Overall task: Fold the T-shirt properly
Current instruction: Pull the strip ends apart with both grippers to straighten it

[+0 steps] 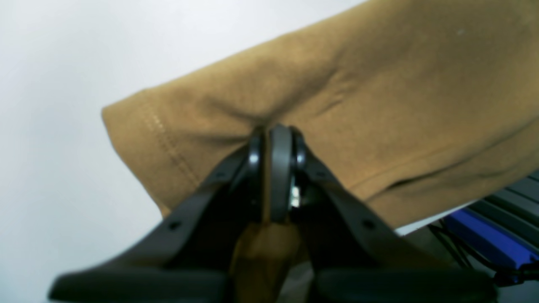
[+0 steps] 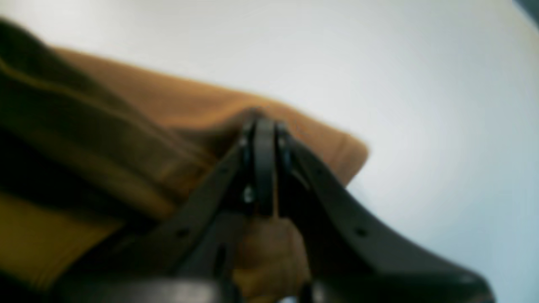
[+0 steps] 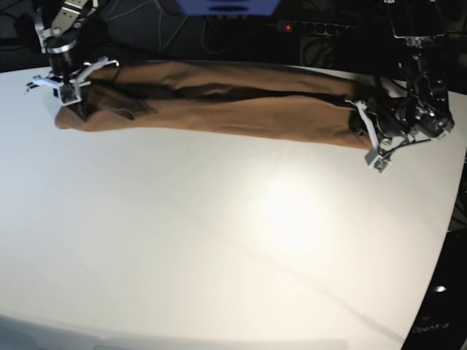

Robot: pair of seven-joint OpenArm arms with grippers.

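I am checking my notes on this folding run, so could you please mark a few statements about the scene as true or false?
1. The T-shirt lies as a long band across the far side of the white table. True.
2. The left tool is open and clear of the cloth. False: it is shut on the T-shirt near a stitched hem.
3. The right tool is shut on the T-shirt. True.
4. Both tools grip the same end of the T-shirt. False: in the base view they hold opposite ends.
5. The T-shirt carries a large print. False: it shows as plain tan-brown.
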